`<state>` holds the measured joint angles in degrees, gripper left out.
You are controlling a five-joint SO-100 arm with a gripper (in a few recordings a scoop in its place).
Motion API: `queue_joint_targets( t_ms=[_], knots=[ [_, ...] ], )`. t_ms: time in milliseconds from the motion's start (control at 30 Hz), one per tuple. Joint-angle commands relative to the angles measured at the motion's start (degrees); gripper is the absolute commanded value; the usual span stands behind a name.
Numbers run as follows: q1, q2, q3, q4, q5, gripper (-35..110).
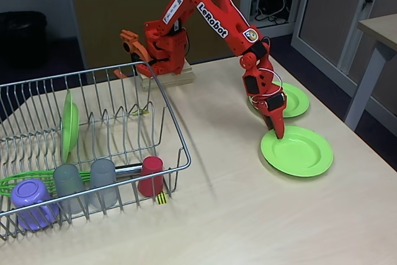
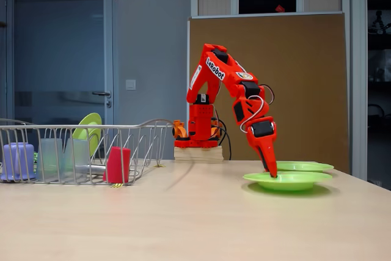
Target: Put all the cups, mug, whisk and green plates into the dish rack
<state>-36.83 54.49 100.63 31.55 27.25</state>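
Observation:
My orange gripper (image 1: 277, 130) (image 2: 270, 172) points straight down, its fingers shut on the far-left rim of a green plate (image 1: 301, 152) (image 2: 292, 180) lying on the table. A second green plate (image 1: 295, 99) (image 2: 305, 166) lies just behind it. The wire dish rack (image 1: 169, 105) (image 2: 146, 128) at the left holds a third green plate (image 1: 69, 125) upright. Along the rack's front are the purple mug (image 1: 31, 200), two grey cups (image 1: 67, 181) (image 1: 103, 178), a red cup (image 1: 151, 175) and the green whisk (image 1: 25, 182).
The arm's base stands on a wooden block (image 1: 167, 79) at the table's back edge. The table's right edge runs close to the two plates. Another table's leg (image 1: 366, 85) stands beyond it at the right.

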Motion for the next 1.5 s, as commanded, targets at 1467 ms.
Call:
queue_joint_targets(
  t_ms=[1467],
  knots=[
    [3.3,24.6,-33.6,51.8,-21.0,0]
  ],
)
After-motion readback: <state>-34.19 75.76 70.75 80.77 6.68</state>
